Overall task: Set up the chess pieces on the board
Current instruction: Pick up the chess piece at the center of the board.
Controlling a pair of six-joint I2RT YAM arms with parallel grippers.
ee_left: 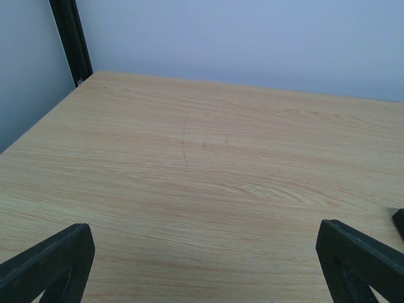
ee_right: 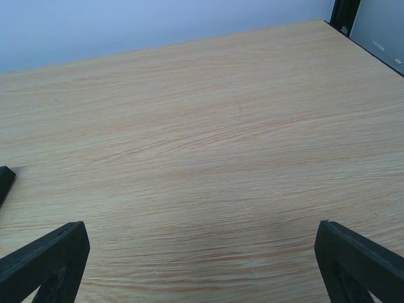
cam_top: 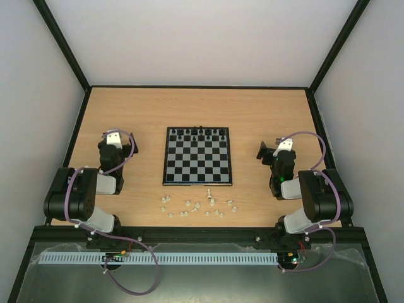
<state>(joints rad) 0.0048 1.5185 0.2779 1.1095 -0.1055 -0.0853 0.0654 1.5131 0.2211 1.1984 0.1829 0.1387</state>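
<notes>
The board (cam_top: pixel 197 164) lies mid-table, black and pale checkered, with small black pieces (cam_top: pixel 201 134) along its far rows. Several tiny white chess pieces (cam_top: pixel 196 206) lie scattered on the wood just in front of the board; one taller piece (cam_top: pixel 209 194) stands among them. My left gripper (cam_top: pixel 112 140) rests left of the board and my right gripper (cam_top: pixel 276 149) right of it. Both are open and empty. Each wrist view shows only bare wood between wide-apart fingertips (ee_left: pixel 47 265) (ee_right: pixel 360 262). The board's corner shows at the edge of the left wrist view (ee_left: pixel 399 222) and right wrist view (ee_right: pixel 5 180).
A black frame with grey walls encloses the wooden table (cam_top: pixel 145 113). A frame post (ee_left: pixel 69 38) stands at the far left corner and another (ee_right: pixel 346 12) at the far right. A white strip (cam_top: pixel 164 258) runs along the near edge.
</notes>
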